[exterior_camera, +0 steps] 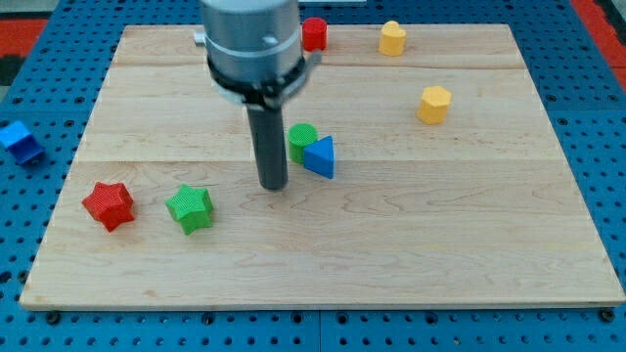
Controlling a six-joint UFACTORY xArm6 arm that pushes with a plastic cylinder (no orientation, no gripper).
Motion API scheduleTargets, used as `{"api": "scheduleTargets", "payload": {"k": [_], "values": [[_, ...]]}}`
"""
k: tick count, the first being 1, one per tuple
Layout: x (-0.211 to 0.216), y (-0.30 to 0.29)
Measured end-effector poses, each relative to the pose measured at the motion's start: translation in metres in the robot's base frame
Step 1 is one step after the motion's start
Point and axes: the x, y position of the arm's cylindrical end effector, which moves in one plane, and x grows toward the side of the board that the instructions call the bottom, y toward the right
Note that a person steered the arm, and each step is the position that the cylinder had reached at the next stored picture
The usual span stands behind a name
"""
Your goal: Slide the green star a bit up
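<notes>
The green star (190, 208) lies on the wooden board (411, 244) at the lower left, just right of a red star (109, 204). My tip (273, 186) stands on the board up and to the right of the green star, a clear gap away from it. The tip is just left of a green round block (301, 140) and a blue triangle (320, 156), which touch each other.
A red round block (314, 34) sits at the top edge, partly behind the arm's housing. A yellow block (392, 38) sits at the top, another yellow block (434, 104) at the right. A blue block (18, 141) lies off the board at the left.
</notes>
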Motion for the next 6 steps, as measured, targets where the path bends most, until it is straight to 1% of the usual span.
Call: {"api": "scheduleTargets", "payload": {"k": [1, 2, 3, 4, 5, 6], "values": [[0.060, 0.009], [0.073, -0.086], [0.045, -0.104], [0.002, -0.045], [0.021, -0.051], [0.032, -0.111]]}}
